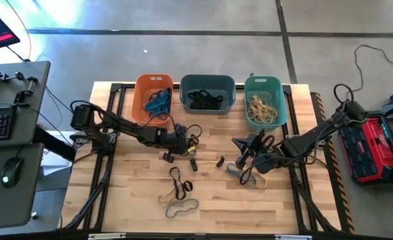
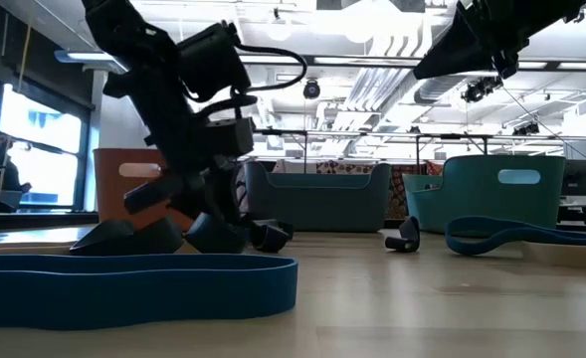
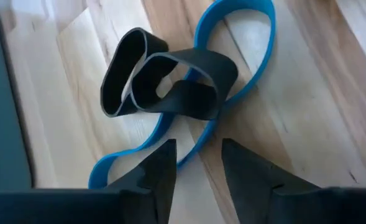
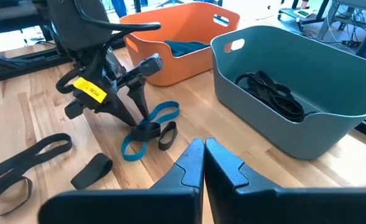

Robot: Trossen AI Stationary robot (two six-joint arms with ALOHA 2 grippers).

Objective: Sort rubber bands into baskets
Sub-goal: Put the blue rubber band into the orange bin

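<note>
A twisted black rubber band (image 3: 170,81) lies across a blue rubber band (image 3: 245,56) on the wooden table. My left gripper (image 3: 198,165) hovers open just above them, fingertips pointing down, one on either side of the blue band's near stretch. The right wrist view shows this gripper (image 4: 142,118) over the same pair. My right gripper (image 4: 203,155) is shut on nothing and held above the table, right of centre (image 1: 239,143). The orange basket (image 1: 153,100) holds blue bands, the slate basket (image 1: 207,95) black ones, the teal basket (image 1: 265,101) tan ones.
Loose bands lie scattered over the table: short black ones (image 1: 220,161), a dark loop (image 1: 176,180), a blue-grey one (image 1: 181,210) near the front edge and a blue one (image 1: 239,172) under the right arm. The three baskets stand in a row along the far edge.
</note>
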